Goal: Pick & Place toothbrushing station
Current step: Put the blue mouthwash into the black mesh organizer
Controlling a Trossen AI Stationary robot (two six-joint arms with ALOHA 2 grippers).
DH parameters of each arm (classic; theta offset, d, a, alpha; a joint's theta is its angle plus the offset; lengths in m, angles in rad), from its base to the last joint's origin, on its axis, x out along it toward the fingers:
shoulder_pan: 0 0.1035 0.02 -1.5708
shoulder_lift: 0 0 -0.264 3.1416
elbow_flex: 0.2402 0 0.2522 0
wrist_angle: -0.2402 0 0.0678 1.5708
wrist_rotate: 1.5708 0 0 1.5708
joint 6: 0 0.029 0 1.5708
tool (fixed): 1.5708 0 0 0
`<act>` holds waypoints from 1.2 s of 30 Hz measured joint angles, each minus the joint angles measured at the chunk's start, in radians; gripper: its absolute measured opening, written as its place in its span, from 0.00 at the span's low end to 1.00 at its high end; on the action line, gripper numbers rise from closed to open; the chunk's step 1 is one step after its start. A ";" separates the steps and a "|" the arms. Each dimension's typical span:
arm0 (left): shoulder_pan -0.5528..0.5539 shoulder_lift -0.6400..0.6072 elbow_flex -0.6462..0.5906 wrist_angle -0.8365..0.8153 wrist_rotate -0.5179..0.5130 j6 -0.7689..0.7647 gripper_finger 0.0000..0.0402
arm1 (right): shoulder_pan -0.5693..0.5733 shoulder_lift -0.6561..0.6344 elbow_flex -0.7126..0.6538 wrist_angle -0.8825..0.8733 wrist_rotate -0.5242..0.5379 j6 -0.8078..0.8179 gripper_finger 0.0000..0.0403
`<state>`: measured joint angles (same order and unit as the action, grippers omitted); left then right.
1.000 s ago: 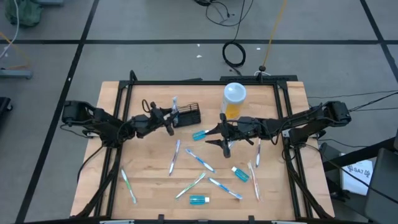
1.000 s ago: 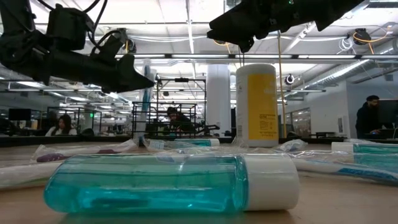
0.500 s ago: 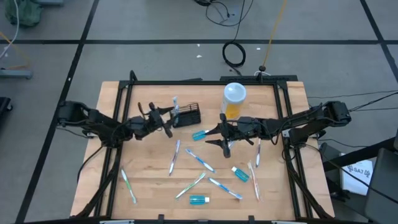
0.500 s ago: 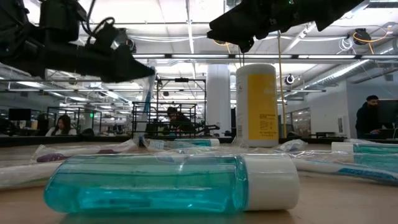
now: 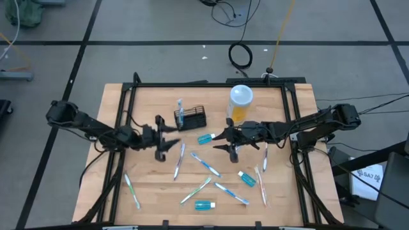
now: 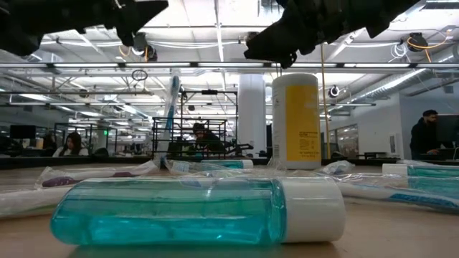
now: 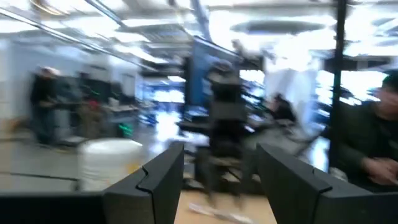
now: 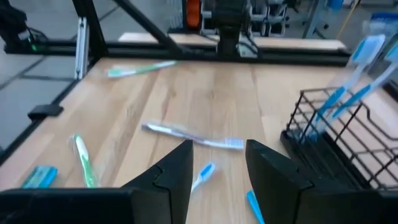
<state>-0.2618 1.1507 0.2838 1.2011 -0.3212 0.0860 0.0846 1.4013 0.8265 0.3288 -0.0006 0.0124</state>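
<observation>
The toothbrushing station (image 5: 193,118) is a small black slatted rack standing on the table at the back, left of centre, with blue-and-white toothbrushes (image 5: 180,110) upright in it. It also shows in the right wrist view (image 8: 333,134). My left gripper (image 5: 168,141) is open and empty, a little to the near left of the rack and above the table. My right gripper (image 5: 220,141) is open and empty, to the right of the rack, above loose toothbrushes. In both wrist views the fingers (image 7: 158,180) (image 8: 177,171) stand apart with nothing between them.
A tall opaque white-lidded container (image 5: 241,102) with a yellow label stands right of the rack. Several wrapped toothbrushes (image 5: 206,165) and small blue bottles (image 5: 204,205) lie across the table's middle and near part. One blue bottle (image 6: 193,211) lies close to the low camera. People sit in the room behind.
My left gripper has drawn back from the rack toward the table's near edge and has risen, leaving the low view's middle. The rack and its toothbrushes stay where they were.
</observation>
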 joint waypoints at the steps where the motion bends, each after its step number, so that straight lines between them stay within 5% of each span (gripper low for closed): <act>1: -0.019 0.000 0.002 -0.028 0.009 -0.016 0.52 | 0.000 0.000 0.000 -0.006 0.000 -0.005 0.35; 9: -0.118 0.001 0.004 -0.341 0.010 -0.302 0.52 | 0.000 0.000 -0.042 0.020 0.002 -0.105 0.35; 14: -0.140 0.001 0.004 -0.437 0.006 -0.355 0.52 | 0.000 0.000 -0.072 0.022 0.002 -0.113 0.35; 24: -0.136 0.001 0.004 -0.448 -0.121 -0.343 0.52 | -0.041 0.003 -0.108 0.124 0.002 -0.151 0.35; 31: -0.102 0.015 0.004 -0.453 -0.131 -0.379 0.52 | -0.053 0.138 -0.113 0.333 0.002 -0.160 0.42; 36: -0.097 0.015 0.004 -0.452 -0.131 -0.384 0.52 | -0.053 0.201 -0.056 0.252 0.064 -0.167 0.49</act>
<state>-0.3592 1.1656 0.2874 0.7486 -0.4525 -0.2981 0.0319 1.6024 0.7707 0.5806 0.0630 -0.1545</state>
